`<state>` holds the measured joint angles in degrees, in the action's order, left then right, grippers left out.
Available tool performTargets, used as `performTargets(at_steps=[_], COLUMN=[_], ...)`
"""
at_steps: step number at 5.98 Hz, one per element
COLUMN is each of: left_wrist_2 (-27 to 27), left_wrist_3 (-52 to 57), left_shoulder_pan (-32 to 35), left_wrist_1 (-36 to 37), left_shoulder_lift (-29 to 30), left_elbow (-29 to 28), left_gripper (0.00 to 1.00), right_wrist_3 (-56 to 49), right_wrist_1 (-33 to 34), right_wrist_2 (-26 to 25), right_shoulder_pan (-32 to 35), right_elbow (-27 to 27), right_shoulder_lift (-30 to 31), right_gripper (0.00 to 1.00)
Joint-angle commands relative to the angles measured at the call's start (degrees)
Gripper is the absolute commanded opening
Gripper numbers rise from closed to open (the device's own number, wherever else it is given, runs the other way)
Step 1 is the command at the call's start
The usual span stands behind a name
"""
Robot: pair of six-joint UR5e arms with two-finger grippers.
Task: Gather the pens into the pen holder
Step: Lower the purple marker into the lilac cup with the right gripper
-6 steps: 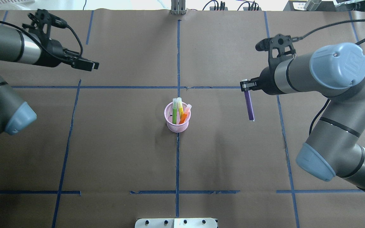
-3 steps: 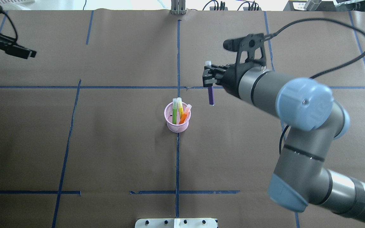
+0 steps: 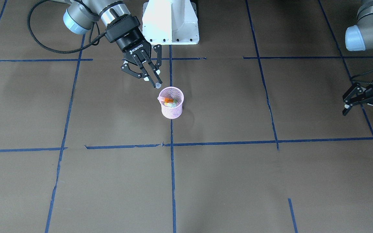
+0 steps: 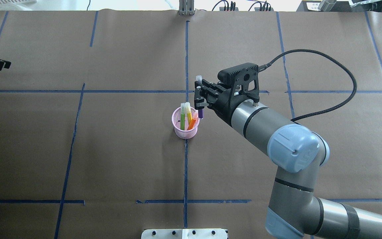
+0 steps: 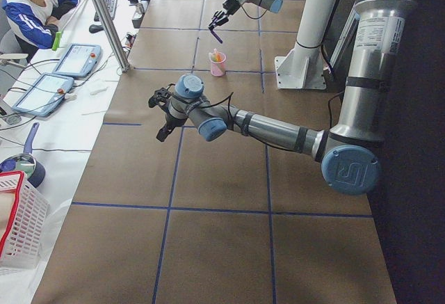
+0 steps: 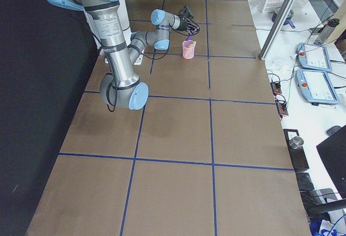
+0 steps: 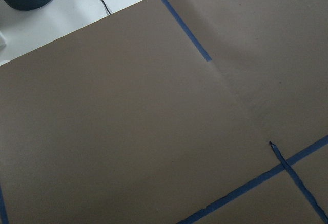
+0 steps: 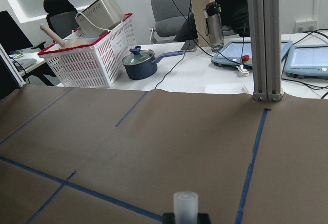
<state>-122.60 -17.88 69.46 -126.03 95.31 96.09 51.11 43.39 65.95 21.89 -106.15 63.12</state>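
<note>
Over the brown table (image 4: 111,149), the right gripper (image 4: 200,99) pinches the purple pen (image 4: 200,113); best line it up above the pen holder (image 4: 186,133) first.

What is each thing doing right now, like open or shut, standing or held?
right end effector, shut on the purple pen.
purple pen, held at a slant near the pen holder, not inside.
pen holder, standing upright.
green pen, standing inside.
orange pen, leaning inside.
left end effector, open, empty.

Bright, even light from above; soft, faint shadows on the bench (image 4: 111,149); the background beyond its far edge glares white.
</note>
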Motion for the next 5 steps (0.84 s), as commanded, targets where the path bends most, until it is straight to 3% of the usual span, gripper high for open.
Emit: performTargets(at_steps=[1, 2, 5], left_wrist_2=[-1.41, -1.59, -1.50], left_wrist_3=[0.39, 0.48, 0.48], left_shoulder_pan=[1.63, 2.25, 2.25], left_wrist_1=[5.14, 5.44, 5.53], left_shoulder_lift=[-0.74, -1.00, -1.01], left_elbow=[-0.20, -0.20, -1.08], left_gripper=[1.00, 1.00, 1.00], right_wrist_3=[-2.50, -2.60, -5.38], right_wrist_1=[-2.42, -2.52, -2.52], right_wrist_2=[-4.67, -6.34, -6.36], right_shoulder_pan=[-1.93, -2.99, -3.87], right_elbow=[7.22, 11.10, 12.55], right_shoulder_lift=[-5.09, -8.07, -7.58], right_gripper=[0.00, 0.00, 0.01])
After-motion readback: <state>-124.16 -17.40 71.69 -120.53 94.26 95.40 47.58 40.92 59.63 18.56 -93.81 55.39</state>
